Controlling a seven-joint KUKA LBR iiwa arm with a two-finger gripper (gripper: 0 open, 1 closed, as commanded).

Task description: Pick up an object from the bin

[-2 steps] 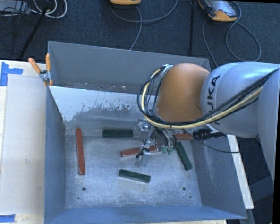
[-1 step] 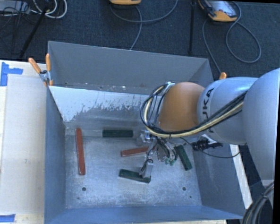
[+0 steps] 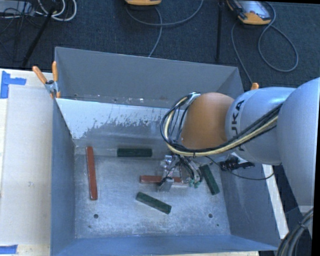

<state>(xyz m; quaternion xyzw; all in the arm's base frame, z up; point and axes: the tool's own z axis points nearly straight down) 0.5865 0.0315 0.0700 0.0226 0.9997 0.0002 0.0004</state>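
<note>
One short red-brown bar (image 3: 149, 179) just left of gripper (image 3: 170, 179) — grip state: can't tell | dk-green bar (image 3: 153, 202) below-left | 2nd dk-green bar (image 3: 211, 181) right

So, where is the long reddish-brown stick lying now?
In the camera view, the long reddish-brown stick lies in the bin along its left wall, with a dark green bar nearest, up and to its right, well left of the gripper.

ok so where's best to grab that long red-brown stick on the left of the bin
Probably the middle of the red-brown stick, from straight above, closing across its narrow width: it lies flat and alone, with room along both long sides.
</note>
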